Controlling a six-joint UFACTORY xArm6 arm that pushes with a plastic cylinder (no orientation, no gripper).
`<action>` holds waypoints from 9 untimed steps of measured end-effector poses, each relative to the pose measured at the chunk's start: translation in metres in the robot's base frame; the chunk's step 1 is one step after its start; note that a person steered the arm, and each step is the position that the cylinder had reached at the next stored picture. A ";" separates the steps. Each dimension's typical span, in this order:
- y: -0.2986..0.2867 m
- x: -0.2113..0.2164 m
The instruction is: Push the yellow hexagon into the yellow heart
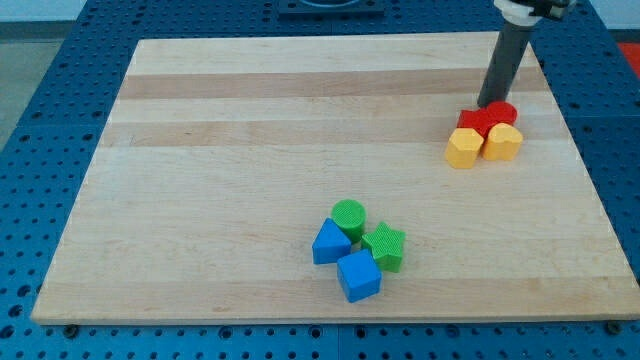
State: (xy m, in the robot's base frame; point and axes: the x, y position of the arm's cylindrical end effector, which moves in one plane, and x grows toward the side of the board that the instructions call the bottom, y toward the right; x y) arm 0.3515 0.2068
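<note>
My tip (487, 103) sits right behind the red blocks (487, 118) at the surface's (250, 150) right; yellow hexagon (462, 148) touches the yellow heart (502, 142) just below them; no gripper here, just a rod.

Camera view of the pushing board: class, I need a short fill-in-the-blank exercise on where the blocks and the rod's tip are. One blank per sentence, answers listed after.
1. My tip sits just above the two ____ blocks.
2. The yellow hexagon lies to the view's ____ of the yellow heart.
3. The green star belongs to the cluster near the view's ____ edge.

Answers: red; left; bottom
</note>
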 end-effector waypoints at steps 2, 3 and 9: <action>-0.014 -0.004; -0.068 -0.027; -0.090 0.088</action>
State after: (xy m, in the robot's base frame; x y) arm 0.4392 0.1168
